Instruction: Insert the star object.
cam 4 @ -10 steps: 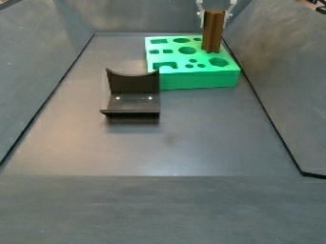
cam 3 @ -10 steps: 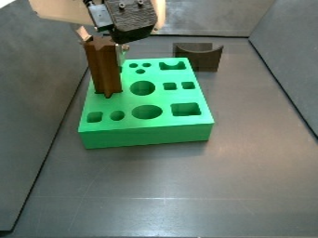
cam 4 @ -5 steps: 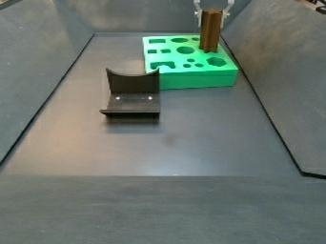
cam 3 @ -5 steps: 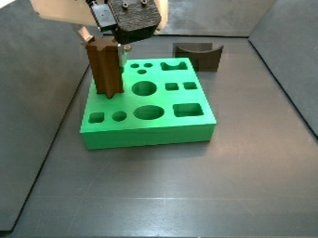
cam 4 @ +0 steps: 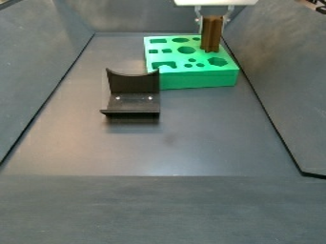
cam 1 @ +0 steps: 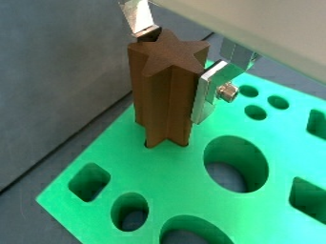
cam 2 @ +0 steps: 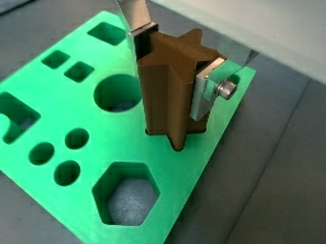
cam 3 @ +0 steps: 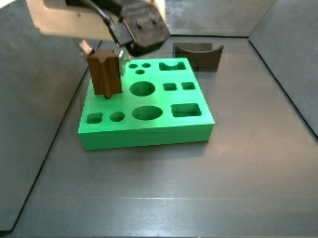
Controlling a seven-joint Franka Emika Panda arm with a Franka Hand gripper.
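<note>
The star object (cam 3: 104,74) is a tall brown ridged peg. It stands upright with its lower end sunk in a hole of the green block (cam 3: 149,125), near the block's far left corner. It also shows in a side view (cam 4: 213,33). My gripper (cam 3: 104,52) is shut on the peg's upper part. In both wrist views the silver fingers (cam 1: 209,88) (cam 2: 208,82) press the star object (cam 1: 163,95) (cam 2: 170,95) from two sides. The peg hides the hole it is in.
The green block (cam 4: 193,76) has several other holes: round, square, hexagonal. The dark fixture (cam 4: 130,93) stands on the grey floor apart from the block, and shows behind it in a side view (cam 3: 199,54). Grey walls enclose the floor.
The gripper and the star object have moved down. The peg's top is lower and its lower end is deeper in the hole, so less of the peg shows above the block.
</note>
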